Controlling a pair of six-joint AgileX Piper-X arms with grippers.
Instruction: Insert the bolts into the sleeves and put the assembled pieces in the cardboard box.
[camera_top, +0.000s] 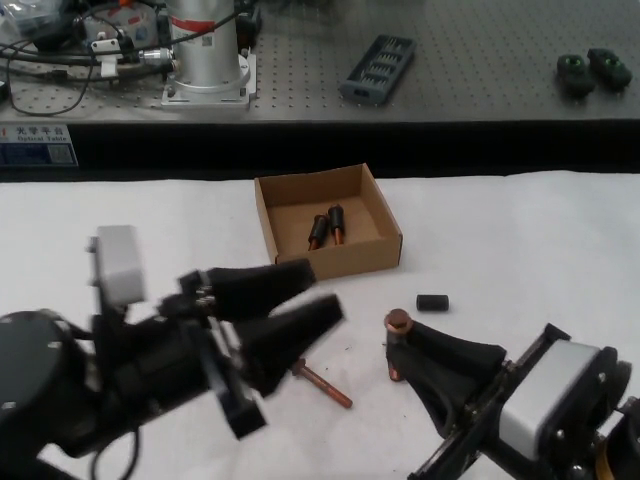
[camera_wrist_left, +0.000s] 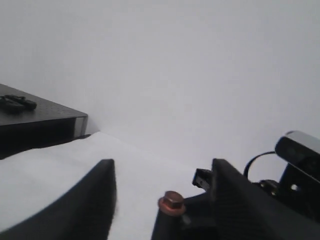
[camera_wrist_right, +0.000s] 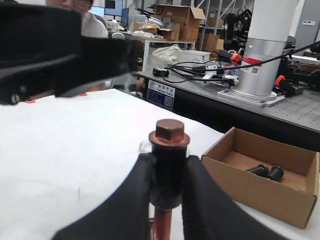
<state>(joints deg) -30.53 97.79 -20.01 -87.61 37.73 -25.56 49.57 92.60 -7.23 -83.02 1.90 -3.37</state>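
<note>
High view of the white-covered counter (camera_top: 520, 240): the left claw (camera_top: 322, 290) hangs at near left, its two black fingers spread wide with nothing between them. At near right, the right claw (camera_top: 400, 345) is closed on a copper-coloured bolt (camera_top: 398, 321), head up.

The right wrist view shows the bolt (camera_wrist_right: 169, 131) standing upright. A dark sleeve (camera_wrist_right: 169, 172) sits around its shank just under the hexagonal head, pinched between the fingers (camera_wrist_right: 135, 200), and bare shank shows below.

A second bolt (camera_top: 322, 385) lies loose on the counter between the two claws, near the left claw's fingertips. A loose black sleeve (camera_top: 432, 302) lies on its side just beyond the right claw, between it and the cardboard box (camera_top: 340, 262). The open box sits mid-counter toward the far edge and holds two assembled pieces (camera_top: 326, 230) lying side by side.

In the left wrist view, the left claw's wide-set fingers (camera_wrist_left: 95, 200) frame the held bolt's head. Beyond the far edge, a dark perforated counter (camera_top: 480, 90) carries a silver column (camera_top: 205, 45) and cables (camera_top: 60, 55).
</note>
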